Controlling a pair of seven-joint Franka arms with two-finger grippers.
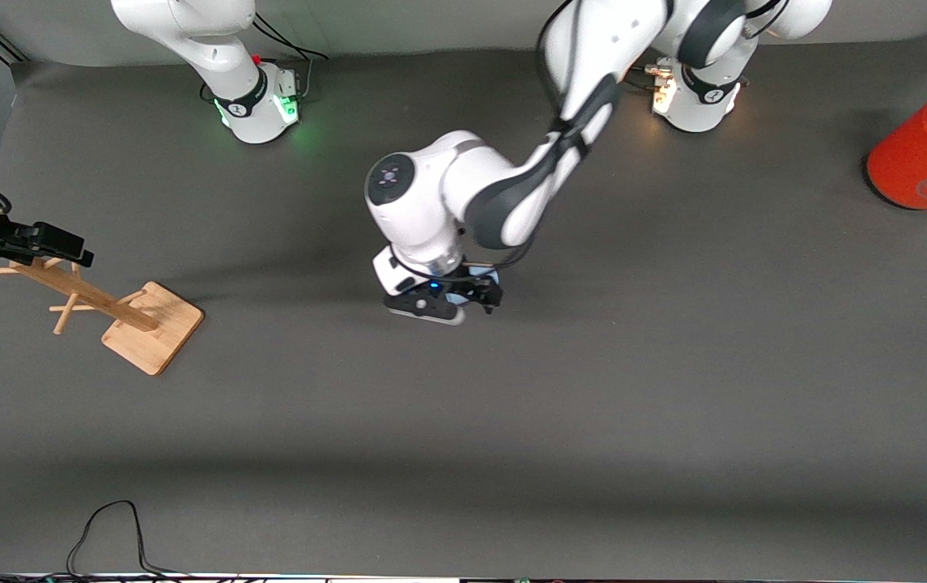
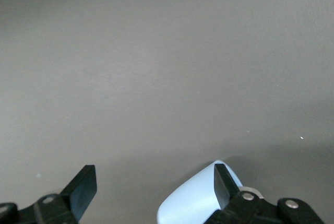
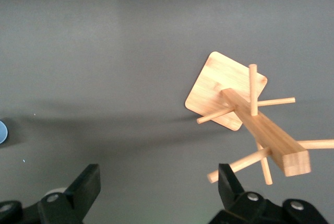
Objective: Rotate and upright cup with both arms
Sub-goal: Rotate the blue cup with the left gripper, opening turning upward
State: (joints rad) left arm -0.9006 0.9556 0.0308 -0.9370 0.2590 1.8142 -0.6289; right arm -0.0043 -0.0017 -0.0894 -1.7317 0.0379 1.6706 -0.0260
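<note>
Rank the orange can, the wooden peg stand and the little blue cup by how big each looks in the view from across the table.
1. Wooden peg stand, largest overall, though spindly.
2. Orange can, bulkier but partly cut off by the picture's edge, so its place against the stand is unsure.
3. Pale blue cup, smallest; only a sliver shows under the left gripper.

Tabletop [image 1: 673, 389]: plain dark grey, unpatterned. Cup [image 2: 190, 203]: pale blue, plain. Arms: white shells with dark grey joint bands; left gripper [image 2: 154, 190] and right gripper [image 3: 159, 185] black, fingers [image 2: 83, 187] black. Right arm's base lit green, left arm's base lit warm yellow. Can [image 1: 920, 154]: orange-red body, grey lid. Peg stand [image 1: 151, 324]: light natural wood. Cable [image 1: 107, 526]: black.
</note>
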